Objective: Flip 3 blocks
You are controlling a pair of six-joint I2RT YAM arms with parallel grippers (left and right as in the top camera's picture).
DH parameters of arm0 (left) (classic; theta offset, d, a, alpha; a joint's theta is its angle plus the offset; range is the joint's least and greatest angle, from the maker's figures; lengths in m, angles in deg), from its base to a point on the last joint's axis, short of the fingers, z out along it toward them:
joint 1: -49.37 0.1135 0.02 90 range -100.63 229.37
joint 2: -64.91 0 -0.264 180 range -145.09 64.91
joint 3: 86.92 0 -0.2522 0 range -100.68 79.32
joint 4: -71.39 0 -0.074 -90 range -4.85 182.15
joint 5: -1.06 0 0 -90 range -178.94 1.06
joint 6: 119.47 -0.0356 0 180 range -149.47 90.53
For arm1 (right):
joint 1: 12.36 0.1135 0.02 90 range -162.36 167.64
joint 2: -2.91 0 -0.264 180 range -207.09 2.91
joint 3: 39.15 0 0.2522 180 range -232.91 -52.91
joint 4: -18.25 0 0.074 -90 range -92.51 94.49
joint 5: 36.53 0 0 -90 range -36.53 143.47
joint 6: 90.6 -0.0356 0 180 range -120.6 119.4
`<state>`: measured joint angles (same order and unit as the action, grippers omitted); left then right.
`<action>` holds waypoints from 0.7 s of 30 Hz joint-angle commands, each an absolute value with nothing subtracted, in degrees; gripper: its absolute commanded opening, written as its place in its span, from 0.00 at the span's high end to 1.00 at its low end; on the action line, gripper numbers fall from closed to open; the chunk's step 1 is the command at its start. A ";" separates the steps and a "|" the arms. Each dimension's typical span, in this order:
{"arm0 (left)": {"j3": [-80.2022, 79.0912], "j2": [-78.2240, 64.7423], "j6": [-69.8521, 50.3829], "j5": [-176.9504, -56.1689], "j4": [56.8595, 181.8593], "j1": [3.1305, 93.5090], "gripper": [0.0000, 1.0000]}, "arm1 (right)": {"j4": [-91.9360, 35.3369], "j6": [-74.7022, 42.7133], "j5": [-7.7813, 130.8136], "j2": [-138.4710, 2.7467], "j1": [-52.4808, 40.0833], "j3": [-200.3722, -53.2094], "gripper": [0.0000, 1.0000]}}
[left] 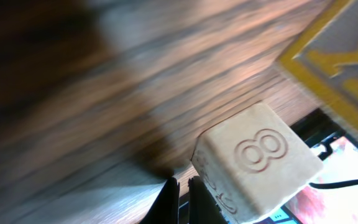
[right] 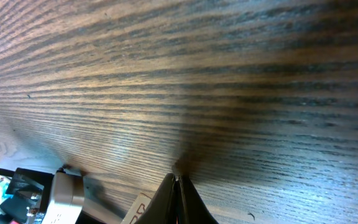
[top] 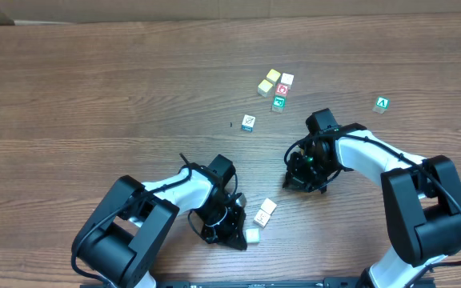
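A tan block (left: 257, 162) stamped 8 sits on the table (top: 94, 96) just beside the left tool (left: 179, 198), whose jaws are pressed together, empty. The slash block (top: 248, 122) lies well apart. The right tool (right: 178, 190) is likewise closed, empty. Likely step: approaching a flip; next, tip the tan block over. No container shows.

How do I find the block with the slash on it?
Look at the cluster of blocks at the far middle of the wooden table. One block sits alone just left of it and a little nearer. Only its white top shows a slash.
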<state>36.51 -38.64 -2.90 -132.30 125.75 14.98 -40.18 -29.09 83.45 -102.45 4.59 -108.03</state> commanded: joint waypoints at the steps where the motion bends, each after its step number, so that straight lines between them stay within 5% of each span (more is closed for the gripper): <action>1: 39.09 -42.51 -0.43 -124.03 122.26 13.73 0.96 | -40.83 -29.31 78.82 -103.70 5.05 -107.24 0.96; 13: 38.68 -16.06 10.43 -107.31 130.17 18.85 0.96 | -41.99 -29.09 78.64 -103.70 5.05 -107.24 0.96; 21: 39.01 -8.70 16.55 -100.17 133.73 9.27 0.96 | -44.31 -28.67 80.11 -103.70 5.05 -107.24 0.96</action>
<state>38.48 -7.45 12.68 -104.89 133.14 13.53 -44.22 -29.06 83.19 -102.47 4.61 -108.07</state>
